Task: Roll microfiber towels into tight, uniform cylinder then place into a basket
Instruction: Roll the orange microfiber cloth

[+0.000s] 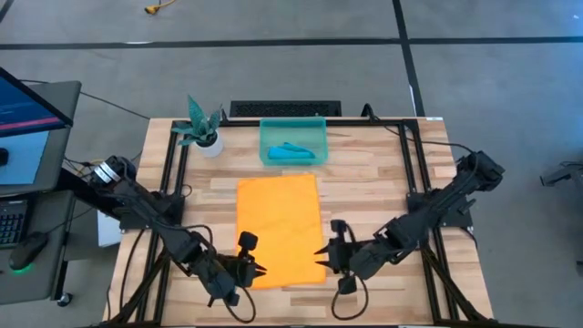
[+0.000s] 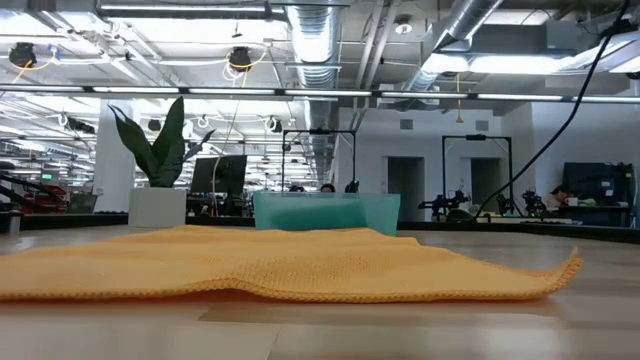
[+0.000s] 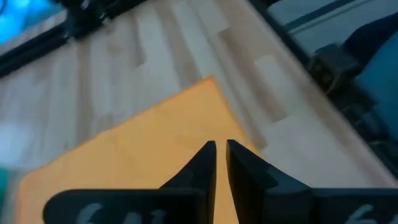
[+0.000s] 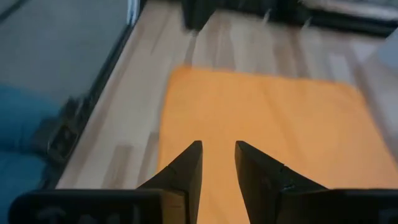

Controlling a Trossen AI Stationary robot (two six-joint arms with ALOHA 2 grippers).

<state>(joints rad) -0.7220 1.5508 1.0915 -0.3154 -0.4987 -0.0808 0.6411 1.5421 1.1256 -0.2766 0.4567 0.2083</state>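
The orange towel [image 1: 279, 230] is lying spread flat at the centre of the table [image 1: 364, 182], its long side running from twelve to six o'clock, while the teal towel [image 1: 291, 151] is already sitting rolled inside the basket [image 1: 292, 142] at twelve o'clock, just beyond the orange towel's far edge. The left gripper [image 1: 253, 270] is hovering at the towel's seven o'clock corner; in the left wrist view its fingers [image 3: 205, 163] are standing nearly closed with only a thin gap between them and nothing in it. The right gripper [image 1: 325, 252] is hovering at the five o'clock corner, and in the right wrist view its fingers [image 4: 186, 168] are standing slightly apart over the cloth's edge, also holding nothing. The step in hand looks to be taking up the near edge to begin the roll. To do it well, both grippers should be pinching the near hem at matching points, lifting only slightly, and turning the edge over evenly toward twelve o'clock, keeping the cloth taut between them so the roll is starting tight and straight rather than coning to one side. The low view is showing the hem rippling slightly off the table, which should help the fingers get underneath.
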